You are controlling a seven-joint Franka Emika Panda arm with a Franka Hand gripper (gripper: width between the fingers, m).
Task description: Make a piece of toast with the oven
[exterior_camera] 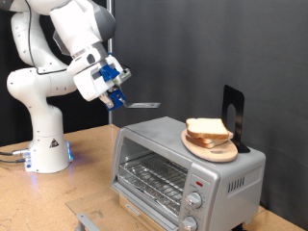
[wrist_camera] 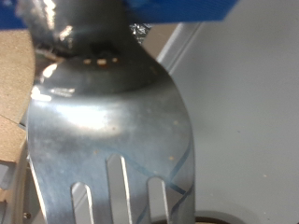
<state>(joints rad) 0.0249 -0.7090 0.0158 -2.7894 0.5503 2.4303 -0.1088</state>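
Two slices of bread sit stacked on a round wooden plate [exterior_camera: 214, 146] on top of the oven [exterior_camera: 183, 164]; the upper one, the piece of toast [exterior_camera: 205, 127], lies pale side up towards the exterior view's right. The single silver oven stands with its glass door folded down open, one wire rack [exterior_camera: 152, 175] visible inside and two round knobs [exterior_camera: 192, 214] at its front right. One white arm bends down from the exterior view's upper left, its gripper [exterior_camera: 117, 97] tilted towards the oven, above and left of the oven top, clamped on one metal spatula [exterior_camera: 142, 103], whose slotted blade [wrist_camera: 112, 149] fills the wrist view.
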